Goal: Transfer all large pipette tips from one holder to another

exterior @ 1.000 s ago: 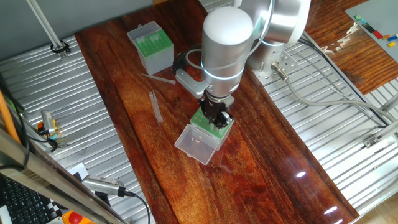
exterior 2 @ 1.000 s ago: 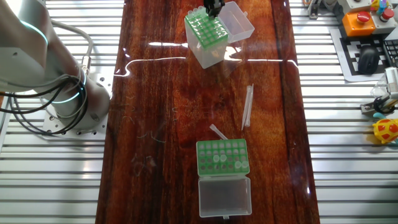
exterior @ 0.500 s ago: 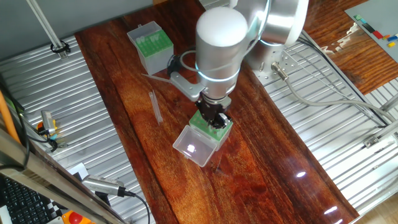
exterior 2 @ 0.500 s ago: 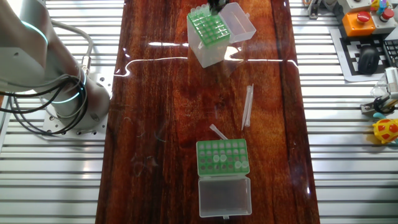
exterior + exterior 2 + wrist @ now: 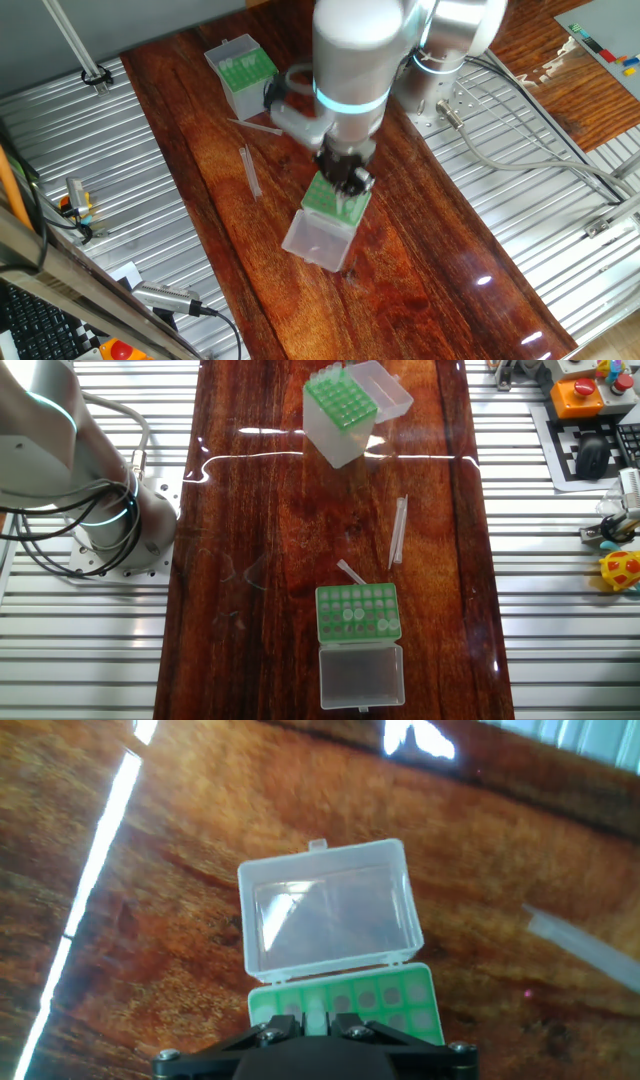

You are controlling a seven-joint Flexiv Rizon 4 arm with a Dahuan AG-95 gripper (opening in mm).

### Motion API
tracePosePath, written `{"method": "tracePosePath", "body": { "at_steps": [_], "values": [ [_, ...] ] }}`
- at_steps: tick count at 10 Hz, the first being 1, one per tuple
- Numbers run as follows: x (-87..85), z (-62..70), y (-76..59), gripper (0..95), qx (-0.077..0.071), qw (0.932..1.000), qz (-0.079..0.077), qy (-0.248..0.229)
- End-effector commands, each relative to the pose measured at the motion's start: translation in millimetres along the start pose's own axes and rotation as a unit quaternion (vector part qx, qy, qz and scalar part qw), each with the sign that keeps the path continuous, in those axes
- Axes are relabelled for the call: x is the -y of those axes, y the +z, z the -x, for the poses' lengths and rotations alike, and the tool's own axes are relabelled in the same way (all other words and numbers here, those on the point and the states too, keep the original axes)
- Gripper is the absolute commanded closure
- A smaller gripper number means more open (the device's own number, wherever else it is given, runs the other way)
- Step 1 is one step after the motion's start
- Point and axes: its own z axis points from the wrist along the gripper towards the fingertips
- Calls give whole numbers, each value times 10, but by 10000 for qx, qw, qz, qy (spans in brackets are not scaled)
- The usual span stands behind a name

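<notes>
While the arm hangs over the wood surface, claw sits above a tall box w/ green insert; jaw state can't tell. Another tall box w/ green insert well apart, lid open. Loose pipette tips lie between them.

A glossy dark reddish wooden bench runs down the middle, with bright streaks of light reflected on it toward 12 o'clock. Ribbed metal decking flanks it at 3 and 9 o'clock. At 2 o'clock sit an orange-and-grey button box and a black keypad; a yellow toy lies at 3 o'clock.
</notes>
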Motion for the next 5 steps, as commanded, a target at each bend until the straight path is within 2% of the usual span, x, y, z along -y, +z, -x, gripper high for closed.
{"method": "tracePosePath", "body": {
  "at_steps": [1,2,5],
  "values": [
    [-33,-63,-153,950,-38,9999,12,-150],
    [-47,-139,-295,950,-42,9997,35,-242],
    [-58,-212,-505,950,-72,9995,60,-318]
  ]
}}
